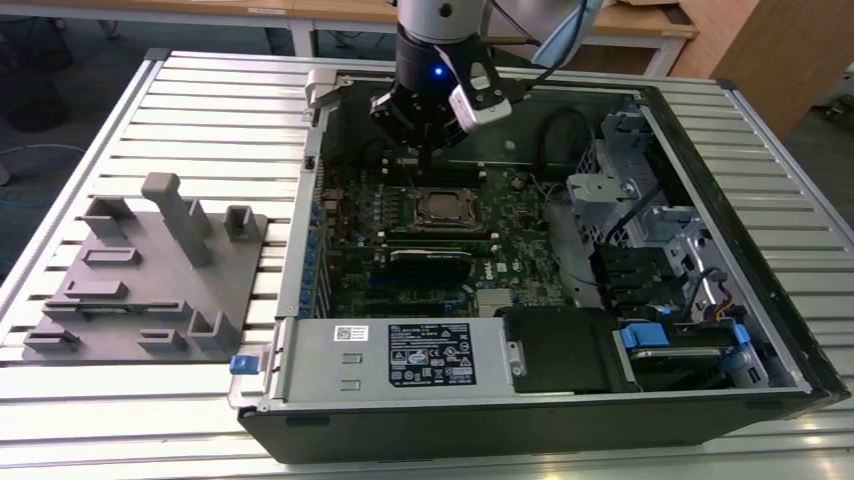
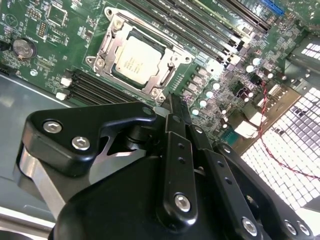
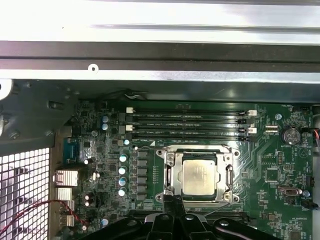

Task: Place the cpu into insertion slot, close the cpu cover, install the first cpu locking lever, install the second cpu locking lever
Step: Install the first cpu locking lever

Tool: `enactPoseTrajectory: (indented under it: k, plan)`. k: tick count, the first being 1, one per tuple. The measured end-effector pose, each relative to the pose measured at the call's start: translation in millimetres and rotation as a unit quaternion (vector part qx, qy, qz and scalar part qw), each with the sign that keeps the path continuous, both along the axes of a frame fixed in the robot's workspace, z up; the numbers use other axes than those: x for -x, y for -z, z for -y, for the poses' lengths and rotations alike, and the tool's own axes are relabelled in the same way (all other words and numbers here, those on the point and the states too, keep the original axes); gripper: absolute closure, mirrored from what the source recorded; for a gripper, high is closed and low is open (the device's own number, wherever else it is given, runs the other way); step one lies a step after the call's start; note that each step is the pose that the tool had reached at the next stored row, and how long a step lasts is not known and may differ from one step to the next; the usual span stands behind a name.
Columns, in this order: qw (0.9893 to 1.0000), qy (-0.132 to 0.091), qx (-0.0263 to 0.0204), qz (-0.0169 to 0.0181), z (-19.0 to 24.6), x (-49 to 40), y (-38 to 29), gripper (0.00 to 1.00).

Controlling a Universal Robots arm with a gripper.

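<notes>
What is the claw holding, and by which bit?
Nothing: the gripper is shut and empty, its tips beside the cpu cover.

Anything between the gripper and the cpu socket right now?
Nothing visible stands in the way. The gripper, shut and empty, hangs over one edge of the slot with only open air between them. The cpu sits in the slot, and the cover lies flat around it. The memory slots run alongside, not in between.

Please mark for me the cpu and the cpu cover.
the cpu (image 3: pixel 199 176), first wrist view, middle of its metal top.
the cpu cover (image 3: pixel 171 175), first wrist view, a side bar of the frame.
</notes>
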State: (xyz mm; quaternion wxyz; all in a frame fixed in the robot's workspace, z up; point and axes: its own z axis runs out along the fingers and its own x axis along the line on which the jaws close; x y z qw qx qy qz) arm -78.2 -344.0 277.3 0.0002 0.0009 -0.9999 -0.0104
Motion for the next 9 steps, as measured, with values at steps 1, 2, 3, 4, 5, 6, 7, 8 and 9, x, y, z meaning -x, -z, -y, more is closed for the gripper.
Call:
enactPoseTrajectory:
  k: [1,2,3,4,5,6,7,8,9]
  plan:
    - [1.0,0.0,0.0,0.0,0.0,0.4,0.0,0.9]
    - [1.0,0.0,0.0,0.0,0.0,0.5,0.0,0.9]
    - [1.0,0.0,0.0001,-0.0001,0.0,0.5,0.0,0.9]
    - [1.0,0.0,0.0001,-0.0001,0.0,0.6,0.0,0.9]
    - [1.0,0.0,0.0,0.0,0.0,0.9,0.0,0.9]
    - [1.0,0.0,0.0,0.0,0.1,1.8,0.1,0.9]
    - [1.0,0.0,0.0,0.0,0.1,3.3,0.1,0.9]
    - [1.0,0.0,-0.0001,0.0001,0.0,5.0,0.2,0.9]
    - [1.0,0.0,-0.0002,0.0002,0.0,6.8,0.3,0.9]
